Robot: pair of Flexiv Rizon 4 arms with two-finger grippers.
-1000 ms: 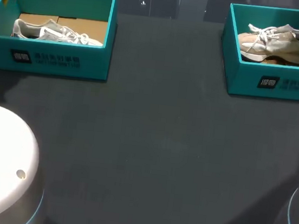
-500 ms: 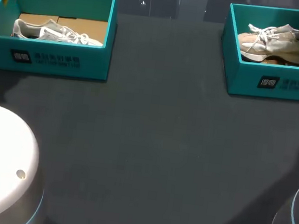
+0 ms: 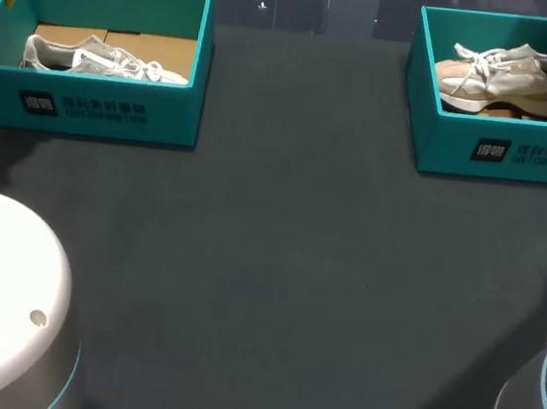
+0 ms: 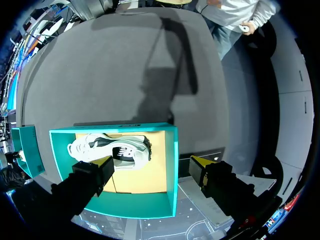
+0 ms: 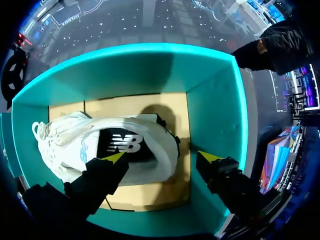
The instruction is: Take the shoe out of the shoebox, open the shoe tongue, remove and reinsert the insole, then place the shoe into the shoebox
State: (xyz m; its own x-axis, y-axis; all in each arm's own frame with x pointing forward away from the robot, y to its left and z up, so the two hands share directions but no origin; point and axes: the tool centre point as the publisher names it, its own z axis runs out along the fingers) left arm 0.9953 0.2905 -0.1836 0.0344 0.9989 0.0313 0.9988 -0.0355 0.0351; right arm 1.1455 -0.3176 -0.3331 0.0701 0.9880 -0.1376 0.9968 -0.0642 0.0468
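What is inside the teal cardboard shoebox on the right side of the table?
One pale grey lace-up sneaker rests on the teal shoebox's brown cardboard floor, its dark inside showing through the opening. The floor beneath the sneaker is covered, so anything under it cannot be seen.

left gripper point(image 4: 151, 161): yellow tips spread wide, pointing down, holding nothing
right gripper point(image 5: 162, 156): yellow tips spread wide, pointing down, holding nothing

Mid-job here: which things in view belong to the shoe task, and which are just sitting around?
Job: right shoebox, right shoe, right end effector, open over the heel.
Idle, it seems: left shoebox, left shoe, left end effector, open above that box; the table.
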